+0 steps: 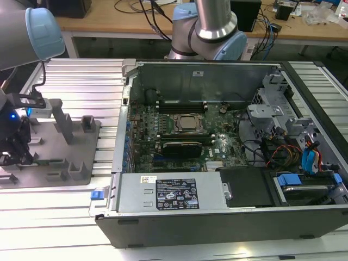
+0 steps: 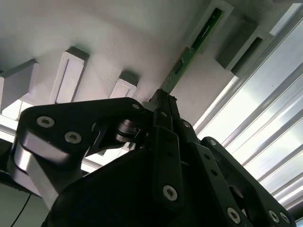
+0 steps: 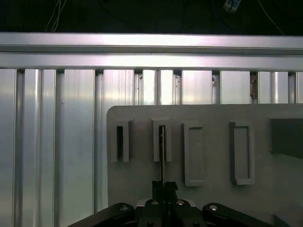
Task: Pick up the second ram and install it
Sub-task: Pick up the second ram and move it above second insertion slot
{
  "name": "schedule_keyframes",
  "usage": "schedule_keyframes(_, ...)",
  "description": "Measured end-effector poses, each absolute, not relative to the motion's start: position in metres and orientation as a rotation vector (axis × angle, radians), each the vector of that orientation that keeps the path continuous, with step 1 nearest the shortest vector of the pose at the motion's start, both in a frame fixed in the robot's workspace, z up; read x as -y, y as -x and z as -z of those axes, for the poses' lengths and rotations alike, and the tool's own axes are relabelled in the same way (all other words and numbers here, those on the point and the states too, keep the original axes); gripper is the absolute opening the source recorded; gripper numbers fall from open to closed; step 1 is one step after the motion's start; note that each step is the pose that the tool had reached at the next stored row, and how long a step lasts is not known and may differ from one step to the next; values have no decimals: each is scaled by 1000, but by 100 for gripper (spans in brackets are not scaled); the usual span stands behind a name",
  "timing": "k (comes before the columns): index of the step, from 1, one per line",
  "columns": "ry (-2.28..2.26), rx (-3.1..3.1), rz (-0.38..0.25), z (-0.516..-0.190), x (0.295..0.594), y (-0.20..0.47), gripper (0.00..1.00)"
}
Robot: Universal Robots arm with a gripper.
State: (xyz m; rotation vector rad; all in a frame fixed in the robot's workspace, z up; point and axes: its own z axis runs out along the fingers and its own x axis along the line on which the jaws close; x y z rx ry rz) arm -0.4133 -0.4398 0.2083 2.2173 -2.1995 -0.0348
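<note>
Nearest my cameras are the black linkages of the gripper point(image 2: 163, 97). In both wrist views its two fingers look pinched together on the thin edge of the second ram point(image 2: 196, 40), so I judge it to be grasping the stick, not hanging released.

The green stick stands on edge. Its far end sits in a raised slot block point(image 3: 162, 142) on the grey fixture plate point(image 3: 137, 179), and an empty block stands just beside it. I cannot tell whether the stick has begun to leave the slot.

So I put the work at the pick-up step: grasp made, stick at the fixture, install not yet begun. To my mind, getting it free calls for a straight pull along the slot with no twist, since a board this thin would bind or flex if tipped.

Beyond the plate runs the ribbed aluminium table point(image 3: 71, 142).

Farther off, in the middle of the exterior view, the open computer case point(image 1: 201, 73) lies well apart from the fixture at the exterior view's left. Its motherboard point(image 1: 147, 128) is exposed, with long sockets flanking the processor socket point(image 1: 186, 123).
</note>
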Motion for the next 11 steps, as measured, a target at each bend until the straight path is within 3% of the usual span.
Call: schedule_keyframes(11, -2216, 2201, 35, -240, 440, 413, 9)
